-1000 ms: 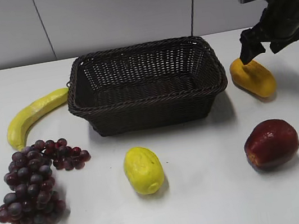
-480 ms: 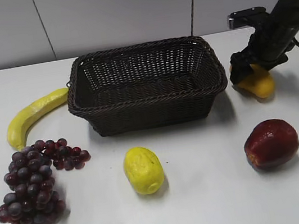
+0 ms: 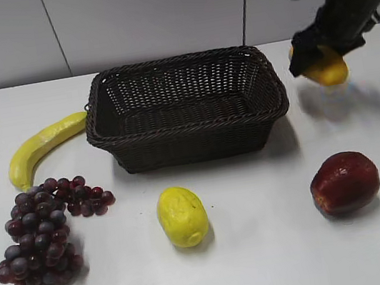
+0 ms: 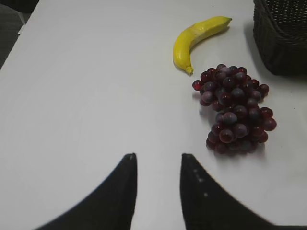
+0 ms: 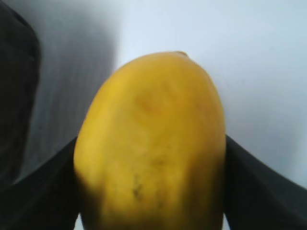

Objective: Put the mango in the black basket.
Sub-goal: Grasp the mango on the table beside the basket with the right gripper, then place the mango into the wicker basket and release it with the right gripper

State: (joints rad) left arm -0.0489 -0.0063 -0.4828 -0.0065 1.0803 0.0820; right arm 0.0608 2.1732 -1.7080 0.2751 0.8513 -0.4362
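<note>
The orange-yellow mango hangs in the air to the right of the black basket, lifted off the table. My right gripper is shut on the mango; in the right wrist view the mango fills the space between the two dark fingers. The woven basket stands empty in the middle of the table; a corner of it shows in the left wrist view. My left gripper is open and empty over bare table, left of the grapes; it does not show in the exterior view.
A yellow banana lies left of the basket, dark red grapes in front of it. A pale yellow oval fruit lies in front of the basket. A red apple sits at the front right.
My right gripper came down onto the mango, shut on it and lifted it up off the table. The left arm has not visibly moved.
</note>
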